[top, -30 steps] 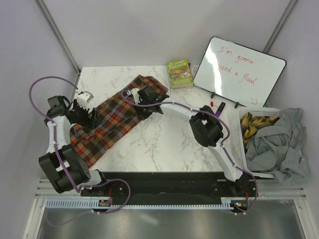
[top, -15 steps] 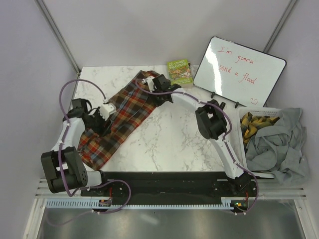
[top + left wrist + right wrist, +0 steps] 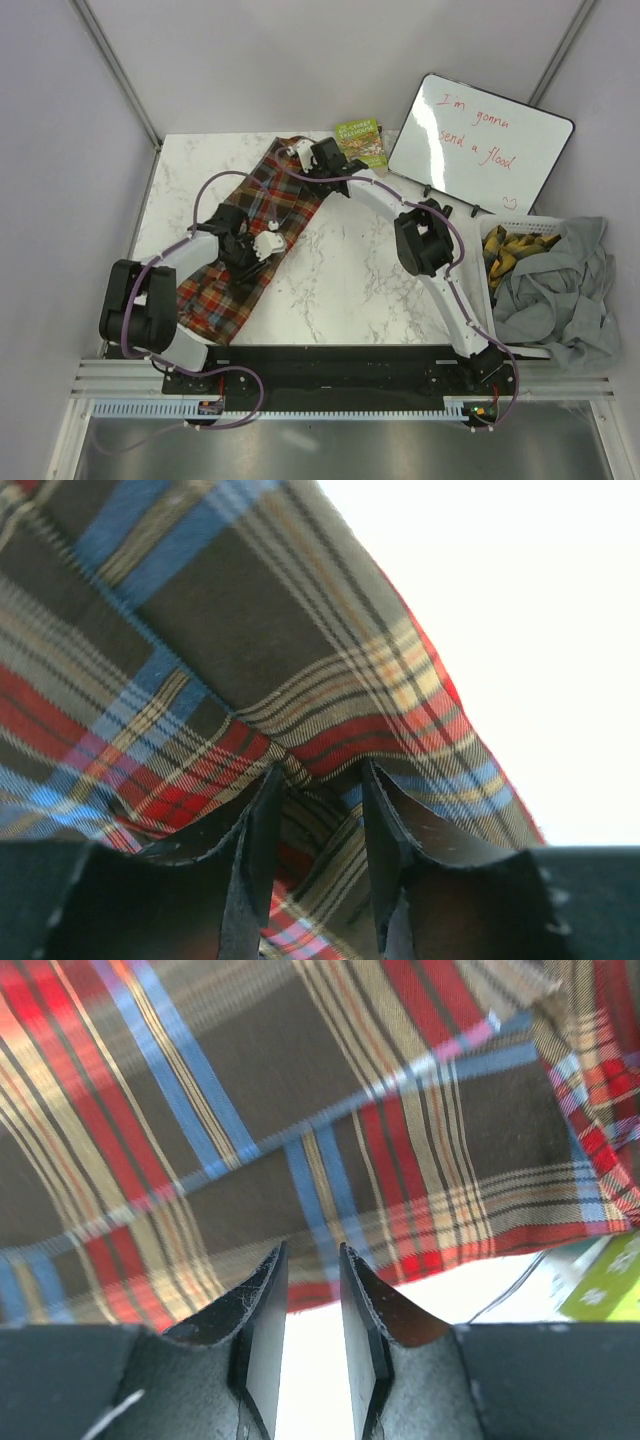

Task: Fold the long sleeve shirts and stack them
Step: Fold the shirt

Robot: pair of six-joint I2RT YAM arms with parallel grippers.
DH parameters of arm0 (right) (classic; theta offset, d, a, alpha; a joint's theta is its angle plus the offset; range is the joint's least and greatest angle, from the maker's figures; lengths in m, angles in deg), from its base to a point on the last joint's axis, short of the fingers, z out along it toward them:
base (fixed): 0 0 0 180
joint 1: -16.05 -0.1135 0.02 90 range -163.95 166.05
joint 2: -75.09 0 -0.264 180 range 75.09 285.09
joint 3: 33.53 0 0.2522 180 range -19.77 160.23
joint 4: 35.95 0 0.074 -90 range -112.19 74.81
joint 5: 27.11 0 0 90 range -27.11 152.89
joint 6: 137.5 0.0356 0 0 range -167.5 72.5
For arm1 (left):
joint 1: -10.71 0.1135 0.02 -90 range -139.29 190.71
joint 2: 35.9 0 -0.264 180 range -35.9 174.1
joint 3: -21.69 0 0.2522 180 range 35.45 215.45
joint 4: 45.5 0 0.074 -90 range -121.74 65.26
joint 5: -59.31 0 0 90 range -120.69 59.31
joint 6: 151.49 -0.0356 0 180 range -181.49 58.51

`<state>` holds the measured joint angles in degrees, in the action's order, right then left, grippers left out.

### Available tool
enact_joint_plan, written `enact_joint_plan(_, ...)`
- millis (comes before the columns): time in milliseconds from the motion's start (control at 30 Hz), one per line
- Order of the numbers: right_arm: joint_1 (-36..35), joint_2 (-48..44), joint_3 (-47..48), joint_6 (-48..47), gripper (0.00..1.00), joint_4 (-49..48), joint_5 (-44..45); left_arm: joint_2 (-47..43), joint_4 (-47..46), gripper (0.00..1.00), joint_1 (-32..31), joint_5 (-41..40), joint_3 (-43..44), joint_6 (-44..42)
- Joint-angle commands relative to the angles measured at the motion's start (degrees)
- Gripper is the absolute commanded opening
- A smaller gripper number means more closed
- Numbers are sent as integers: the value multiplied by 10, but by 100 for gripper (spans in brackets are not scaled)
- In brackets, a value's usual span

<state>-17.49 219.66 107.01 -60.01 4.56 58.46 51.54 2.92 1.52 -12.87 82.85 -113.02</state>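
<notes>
One long sleeve shirt [image 3: 288, 195], plaid in red, brown and blue, lies in a long diagonal strip from the table's far middle to its near left. My left gripper [image 3: 262, 245] sits on the strip's right edge, about halfway along. In the left wrist view its fingers [image 3: 320, 770] have closed in on a raised fold of the plaid cloth [image 3: 250, 630] that fills the gap. My right gripper [image 3: 305, 155] is at the shirt's far end. Its jaws [image 3: 312, 1250] stand a little apart, with the shirt [image 3: 300, 1090] hem at their tips and bare table between them.
A green book [image 3: 361, 146] lies just right of the shirt's far end and shows at the edge of the right wrist view [image 3: 610, 1280]. A whiteboard [image 3: 480, 140] leans at the back right. A white basket [image 3: 520, 222] at the right edge holds yellow-patterned cloth, with a grey garment [image 3: 565, 285] draped over it.
My left arm swung from the shirt's left edge across to its right edge while its jaws narrowed. My right gripper moved toward the far edge. The shirt's near end shifted rightward.
</notes>
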Motion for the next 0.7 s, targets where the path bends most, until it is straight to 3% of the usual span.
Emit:
enact_joint_plan(0, -3, 13, 40, -11, 35, -27, 12, 3, -2, 43, -74, 27, -14, 86)
enact_joint_plan(233, 24, -70, -14, 11, 36, -32, 2, 65, -5, 40, -155, 86, 35, 186)
enact_joint_plan(300, 36, -104, -43, 20, 37, -31, -17, 70, 2, 40, -156, 155, 54, 224)
enact_joint_plan(400, 36, -148, -90, 21, 36, -18, -47, 1, -16, 42, -152, 234, 41, 233)
enact_joint_plan(533, 7, -173, -134, 25, 33, 25, -49, -116, -57, 46, -85, 305, 37, 288)
enact_joint_plan(667, -37, -186, -176, 40, 33, 29, -53, -162, -37, 48, 7, 275, 53, 296)
